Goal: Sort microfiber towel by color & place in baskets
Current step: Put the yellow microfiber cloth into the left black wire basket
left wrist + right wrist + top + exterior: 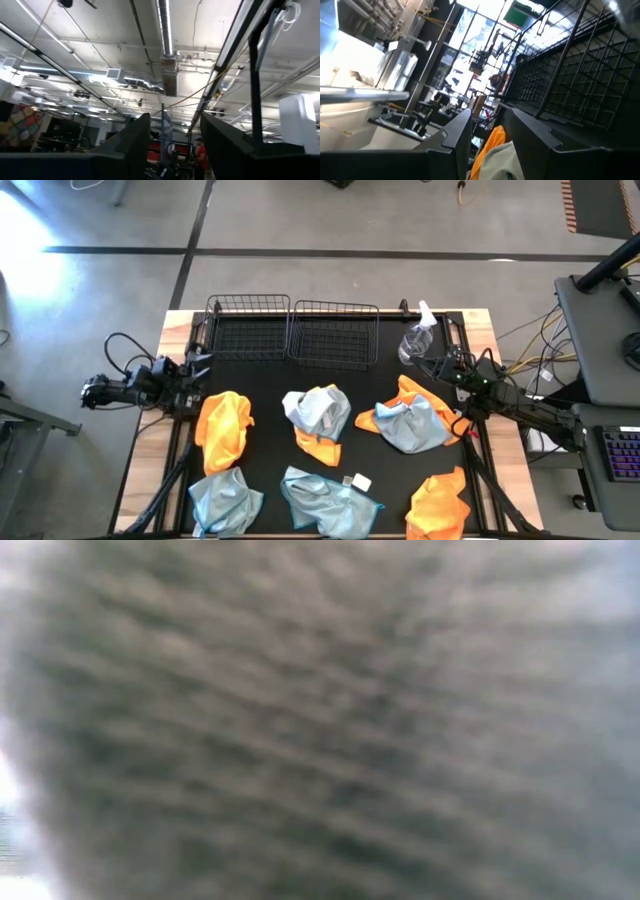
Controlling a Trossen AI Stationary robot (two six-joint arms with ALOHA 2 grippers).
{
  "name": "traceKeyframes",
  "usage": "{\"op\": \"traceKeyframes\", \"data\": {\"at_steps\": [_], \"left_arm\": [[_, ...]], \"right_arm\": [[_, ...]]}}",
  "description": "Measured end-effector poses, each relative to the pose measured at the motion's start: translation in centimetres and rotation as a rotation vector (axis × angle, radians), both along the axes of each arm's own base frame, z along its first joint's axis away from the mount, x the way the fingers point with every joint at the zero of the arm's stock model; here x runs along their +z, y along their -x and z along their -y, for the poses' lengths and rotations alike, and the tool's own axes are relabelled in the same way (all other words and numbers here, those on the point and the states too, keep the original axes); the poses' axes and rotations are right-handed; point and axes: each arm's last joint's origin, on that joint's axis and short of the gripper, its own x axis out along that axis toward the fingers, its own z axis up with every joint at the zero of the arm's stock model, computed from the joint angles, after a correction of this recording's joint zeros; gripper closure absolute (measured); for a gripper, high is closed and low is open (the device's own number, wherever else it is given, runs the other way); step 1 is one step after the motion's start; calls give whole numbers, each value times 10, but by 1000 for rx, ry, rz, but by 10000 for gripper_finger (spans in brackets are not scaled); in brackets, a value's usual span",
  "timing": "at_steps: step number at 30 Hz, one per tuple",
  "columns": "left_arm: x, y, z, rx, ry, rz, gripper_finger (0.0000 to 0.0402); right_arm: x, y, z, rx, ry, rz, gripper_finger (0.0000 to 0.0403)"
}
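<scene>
Two black wire baskets (248,327) (335,335) stand side by side at the table's far edge. Crumpled towels lie on the black mat: an orange one (225,425), a blue-grey one (225,500), a blue-grey one over orange (318,418), a blue-grey one (328,498), a blue-grey one over orange (408,423) and an orange one (440,502). My left gripper (203,363) (175,150) waits open at the table's left edge, pointing up at the ceiling. My right gripper (420,363) (487,135) waits open near the right edge, beside the spray bottle; an orange and grey towel (492,150) shows between its fingers, farther off.
A clear spray bottle (418,340) stands right of the baskets, close to my right gripper. A small white tag (361,481) lies on the mat among the near towels. Blurred grey cloth (320,720) fills the low view. Basket wire (570,75) shows in the right wrist view.
</scene>
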Motion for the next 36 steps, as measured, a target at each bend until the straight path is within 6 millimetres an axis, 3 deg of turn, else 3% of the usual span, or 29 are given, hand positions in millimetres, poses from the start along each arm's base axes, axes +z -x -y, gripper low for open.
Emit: {"op": "traceKeyframes", "data": {"at_steps": [17, 21, 25, 31, 36], "left_arm": [[9, 6, -1, -76, 122, 87, 243], [31, 12, -2, -88, 128, 117, 243], [61, 10, -1, -60, 73, 28, 243], [113, -4, -3, 82, 43, -259, 243], [153, -6, -8, 273, 93, -495, 243]], "right_arm": [[0, 0, 0, -13, 7, -4, 277], [0, 0, 0, -8, -52, 23, 277], [0, 0, 0, 3, -92, 46, 277], [4, 1, 0, 13, -81, 48, 277], [27, 5, -3, 7, 36, 78, 277]]}}
